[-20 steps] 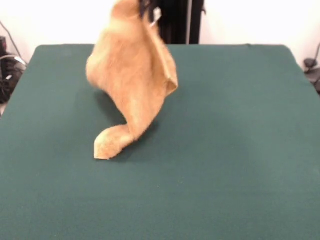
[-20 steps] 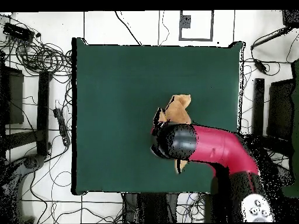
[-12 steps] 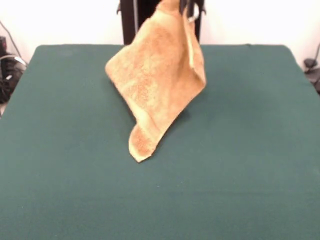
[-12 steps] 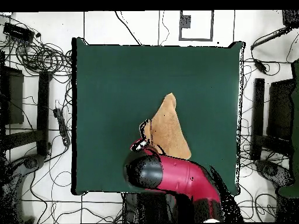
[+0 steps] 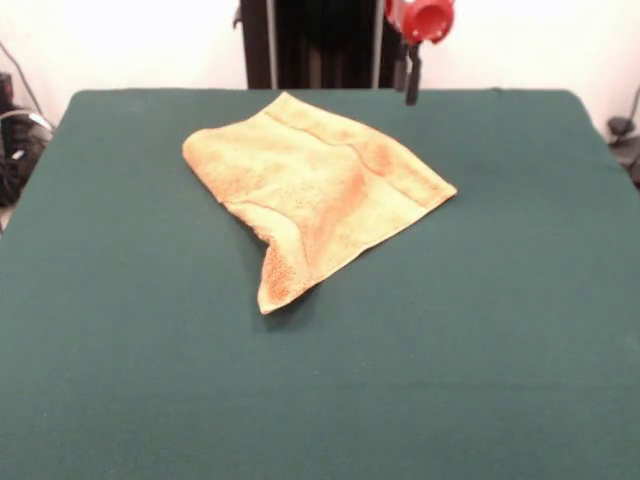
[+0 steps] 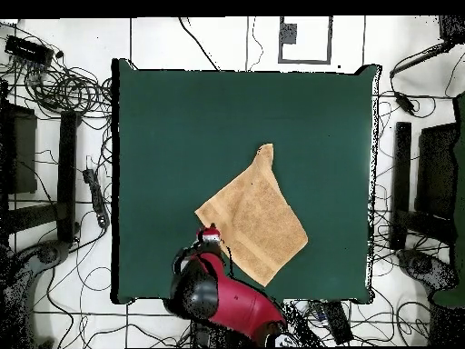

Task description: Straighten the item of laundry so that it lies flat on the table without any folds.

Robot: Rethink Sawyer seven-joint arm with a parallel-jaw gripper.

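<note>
The item of laundry (image 5: 320, 190), an orange-tan towel, lies spread on the green table (image 5: 480, 330) a little behind its middle. Most of it is flat, with a band stripe showing toward its right end. Its near left part is folded over and tapers to a narrow rolled tip pointing at the front. In the overhead view the item of laundry (image 6: 254, 216) appears as a tilted diamond close to the table's (image 6: 182, 127) bottom edge. My gripper (image 5: 410, 80) hangs apart from it, above the far edge, holding nothing. Seen from overhead, the gripper (image 6: 211, 238) sits just off the towel's left corner.
Coiled cables (image 6: 64, 91) and dark stands (image 6: 400, 182) lie on the floor around the table. The red arm (image 6: 227, 304) reaches in over the table's bottom edge in the overhead view.
The towel was hanging from my gripper and has been let go; it now lies spread on the table. The arm has drawn back toward the table's edge.
</note>
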